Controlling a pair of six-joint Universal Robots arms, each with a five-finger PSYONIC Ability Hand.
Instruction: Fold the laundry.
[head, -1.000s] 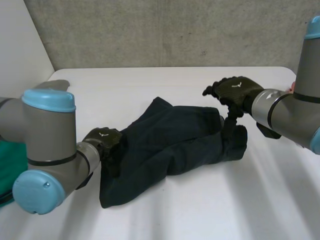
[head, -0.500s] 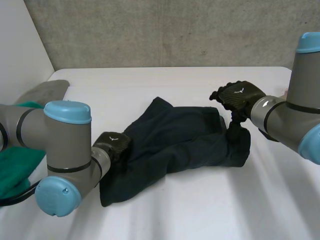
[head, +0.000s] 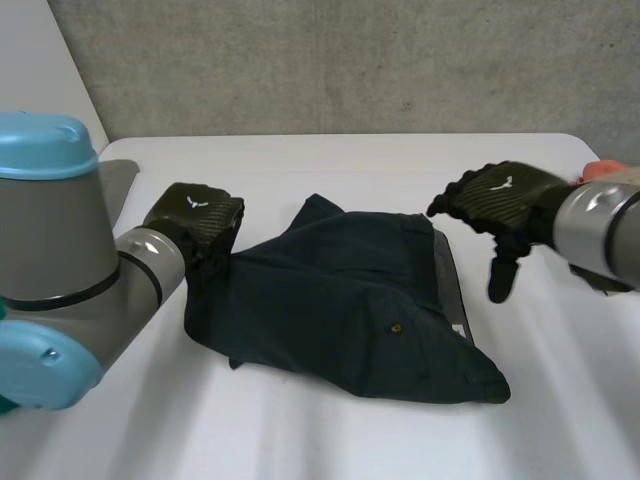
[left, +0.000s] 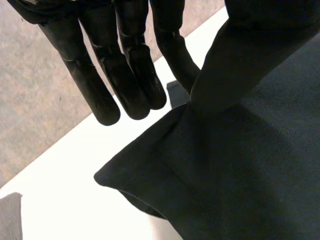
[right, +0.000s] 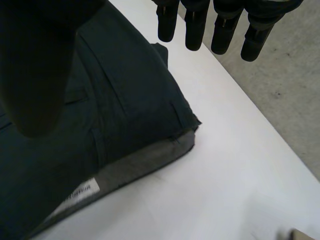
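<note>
Cloth (head: 122, 172), grey, at the far left of the head view, flat on the white table (head: 330, 160) and partly behind the left arm (head: 70, 250). Next, at middle left, left hand (head: 195, 218), back upward, over the left end of the garment (head: 340, 300). Seen from the left wrist: fingers (left: 127, 75) straight and close side by side, the index finger meeting the thumb at the fabric. Thumb tip down at a raised fold of the garment. Left end of the garment pinched between fingers and thumb. Hemmed corner of the garment just under those fingertips.

Dark navy, lies across the middle of the frame, its left end lifted off the table by the left hand. Long axis from middle left sloping down to lower right. Hemmed end points left, toward the left hand; waist end points right, with grey lining (head: 452, 285) showing along that edge. Small button (head: 397, 327) on the upper face, right of centre. One corner juts toward upper centre, to the table's far side.

At middle right, right hand (head: 500, 195) on the right arm (head: 600, 225), over bare table just beside the waist end, apart from it. Seen from the right wrist: fingers (right: 194, 25) straight, slightly spread, thumb well off to one side, holding nothing. Waistband corner, grey lining and a white label (right: 82, 191) beneath them.
</note>
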